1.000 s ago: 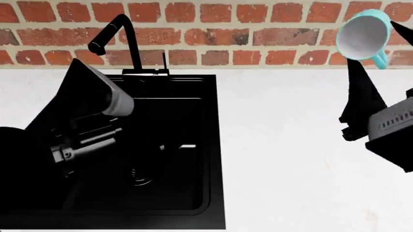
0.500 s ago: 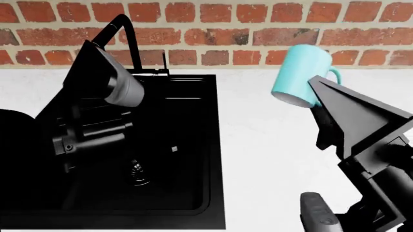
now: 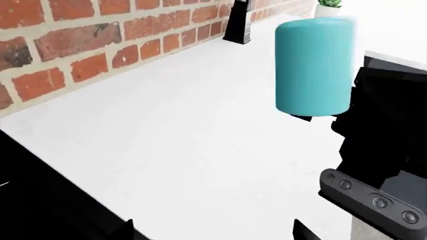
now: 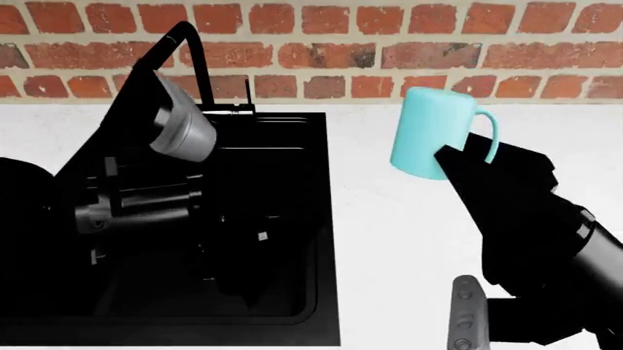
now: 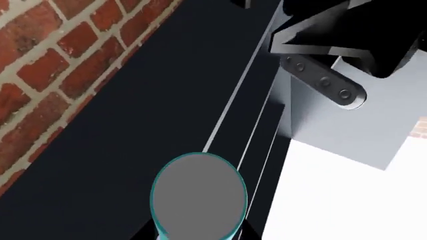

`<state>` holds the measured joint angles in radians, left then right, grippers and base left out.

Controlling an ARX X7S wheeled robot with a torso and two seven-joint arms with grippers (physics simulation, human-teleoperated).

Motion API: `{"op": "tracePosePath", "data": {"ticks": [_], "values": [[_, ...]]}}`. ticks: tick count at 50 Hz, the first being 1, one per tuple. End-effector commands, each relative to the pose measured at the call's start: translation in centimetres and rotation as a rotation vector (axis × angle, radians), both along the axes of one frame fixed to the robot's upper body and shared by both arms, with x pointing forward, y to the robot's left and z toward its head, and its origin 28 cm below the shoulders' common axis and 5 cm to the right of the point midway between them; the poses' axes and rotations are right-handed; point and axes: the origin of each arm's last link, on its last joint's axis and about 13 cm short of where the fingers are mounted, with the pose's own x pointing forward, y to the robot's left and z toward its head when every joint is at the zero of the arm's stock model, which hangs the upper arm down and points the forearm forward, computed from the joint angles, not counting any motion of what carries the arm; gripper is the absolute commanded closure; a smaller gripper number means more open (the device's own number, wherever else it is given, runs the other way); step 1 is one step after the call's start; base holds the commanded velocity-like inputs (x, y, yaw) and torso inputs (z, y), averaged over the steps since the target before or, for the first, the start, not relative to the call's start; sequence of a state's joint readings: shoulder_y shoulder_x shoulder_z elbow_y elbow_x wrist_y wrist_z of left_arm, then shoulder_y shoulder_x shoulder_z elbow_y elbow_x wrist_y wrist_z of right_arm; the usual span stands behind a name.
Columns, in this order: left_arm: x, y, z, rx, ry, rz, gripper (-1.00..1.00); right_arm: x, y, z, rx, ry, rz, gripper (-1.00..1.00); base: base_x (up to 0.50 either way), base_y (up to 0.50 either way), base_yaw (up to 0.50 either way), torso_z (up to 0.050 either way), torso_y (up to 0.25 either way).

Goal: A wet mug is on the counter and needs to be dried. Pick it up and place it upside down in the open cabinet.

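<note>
White surface (image 4: pixel 409 240) fills the head view, with the black sink (image 4: pixel 282 219) sunk into it at 9 o'clock and red brick wall (image 4: pixel 341 44) across the far edge at 12. Nearest, at 4 to 5 o'clock, the right end effector (image 4: pixel 457 164) rises from the dark arm and is clamped on the mug (image 4: pixel 433 131), which hangs clear of the surface, closed base uppermost and handle toward 3 o'clock. At 9 to 10 o'clock the left end effector (image 4: pixel 146 204) sits over the sink; I cannot tell how wide it is. The cabinet shows only in the right wrist view, so the carry toward it is blind from the head view. The grip looks to catch only the mug's lower edge, and a glossy, wet wall could slip out if the arm swings fast.
</note>
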<state>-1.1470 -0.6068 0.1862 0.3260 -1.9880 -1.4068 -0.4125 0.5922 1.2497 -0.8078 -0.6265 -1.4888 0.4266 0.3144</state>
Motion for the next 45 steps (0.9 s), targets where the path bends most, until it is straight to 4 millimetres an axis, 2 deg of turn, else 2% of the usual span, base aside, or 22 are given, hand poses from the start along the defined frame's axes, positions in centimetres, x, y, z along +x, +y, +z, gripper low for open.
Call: {"op": "tracePosePath", "data": {"ticks": [1,12,20,36,45], "values": [[1.4,-0.2,1.5,-0.038,0.008,0.014,-1.0,-0.2,-0.2,-0.7,-0.077,-0.068,0.014,1.0,0.0,0.0,0.0,0.0,0.0],[0.5,-1.0,2.4,-0.05,0.064,-0.06,-1.0,0.3,-0.2,-1.3,-0.096,-0.085,0.014,1.0,0.0,0.0,0.0,0.0,0.0],[-0.7,-1.7,2.3,-0.065,0.093,-0.155,-1.0,0.7,0.2,-0.9,-0.101,-0.097,0.023,1.0,0.0,0.0,0.0,0.0,0.0],[1.2,-1.4,4.0,-0.124,0.073,-0.092,-1.0,0.0,0.2,-2.1,-0.119,-0.088,0.04,1.0,0.0,0.0,0.0,0.0,0.0],[0.8,-1.7,4.1,-0.129,0.075,-0.112,-1.0,0.1,0.3,-2.4,-0.117,-0.081,0.05,1.0,0.0,0.0,0.0,0.0,0.0]]}}
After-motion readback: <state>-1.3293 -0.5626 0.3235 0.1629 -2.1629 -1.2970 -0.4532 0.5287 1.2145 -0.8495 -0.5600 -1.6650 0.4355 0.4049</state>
